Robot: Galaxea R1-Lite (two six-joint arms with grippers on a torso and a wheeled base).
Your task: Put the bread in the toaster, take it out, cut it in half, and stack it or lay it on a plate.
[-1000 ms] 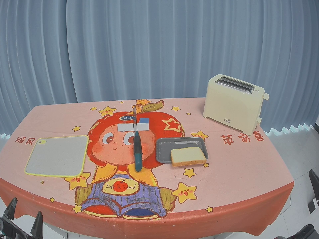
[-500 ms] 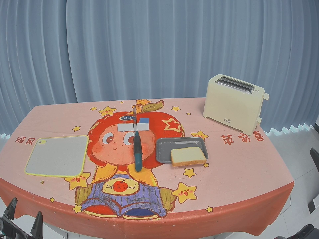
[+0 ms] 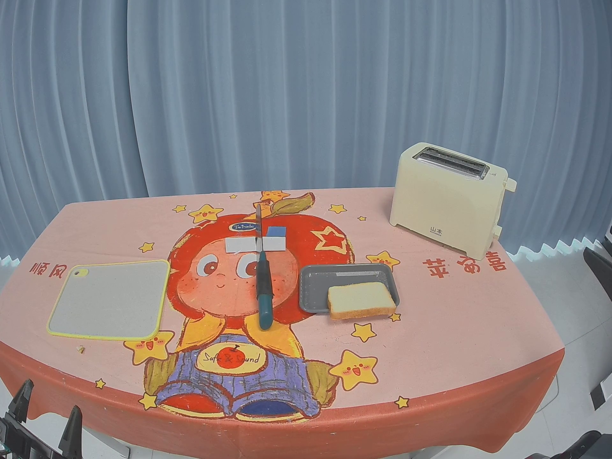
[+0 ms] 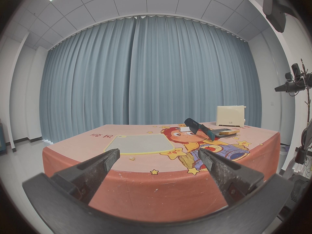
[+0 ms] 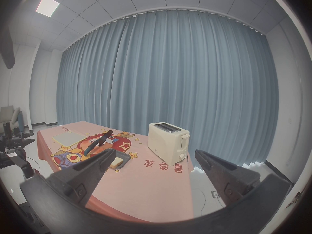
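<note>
Pale square bread slice [image 3: 361, 299] lies across the near rim of the grey rectangular metal tray [image 3: 315, 287], mid-table [image 3: 484, 333], likely staged for an easy pick. Cream two-slot toaster [image 3: 446, 199] stands far right, with a small dark mark on its front. Left tool [image 4: 159, 156] and right tool [image 5: 154, 155] are both spread and empty, held clear of the table.

The tablecloth [image 3: 459, 326] is salmon pink with a darker orange-red hem, printed with a red apple-headed cartoon figure in purple-blue trousers, yellow stars and red characters. The cutting board [image 3: 108, 299] is pale grey with a yellow-green border, the knife [image 3: 264, 294] has a teal handle and a dark blade, and the tray [image 3: 315, 282] is plain dark grey. The bread [image 3: 360, 299] is cream with a tan crust, the toaster [image 3: 446, 199] is cream with a silver slot plate, and the curtain [image 3: 287, 78] is blue-grey with vertical pleats.
</note>
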